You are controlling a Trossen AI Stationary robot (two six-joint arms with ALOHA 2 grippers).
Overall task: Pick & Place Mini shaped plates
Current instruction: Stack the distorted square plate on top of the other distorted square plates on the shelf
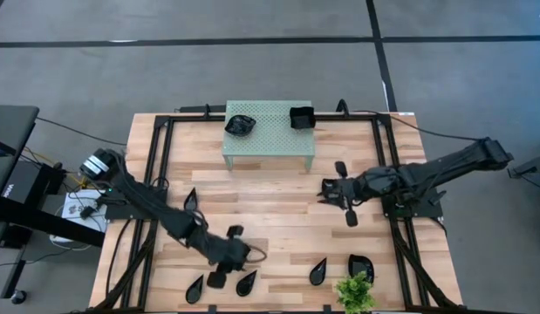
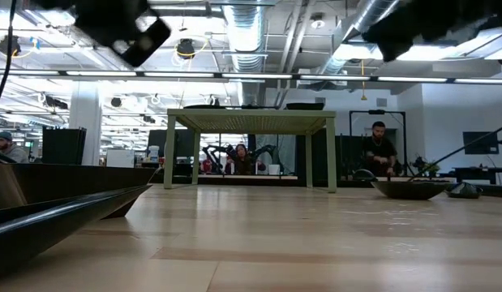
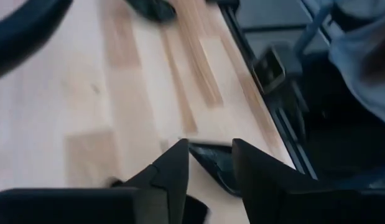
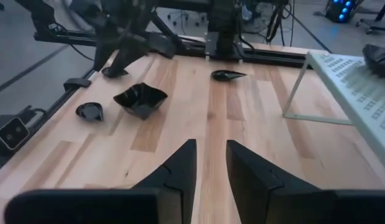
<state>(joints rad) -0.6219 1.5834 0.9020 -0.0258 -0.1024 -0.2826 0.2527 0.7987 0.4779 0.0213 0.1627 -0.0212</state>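
**Left pincer in the air near a teardrop plate at the worktop's near edge**

The left pincer (image 1: 228,266) hangs above the near-left part of the wooden worktop (image 1: 270,196), fingers (image 3: 173,177) parted well above a small black plate (image 3: 214,163) — not closed on it. The right pincer (image 1: 344,192) hangs above the worktop's right-centre, its fingers (image 4: 180,168) parted and holding nothing.

Black mini plates lie scattered: teardrops (image 1: 247,282) along the near edge, another (image 1: 191,201) on the left, and a rounded one (image 1: 360,266) just beside the small green plant (image 1: 355,293). Two more rest on the pale green perforated stand (image 1: 270,139) at the far side — a crumpled-looking one (image 1: 240,124) and a square one (image 1: 302,117).
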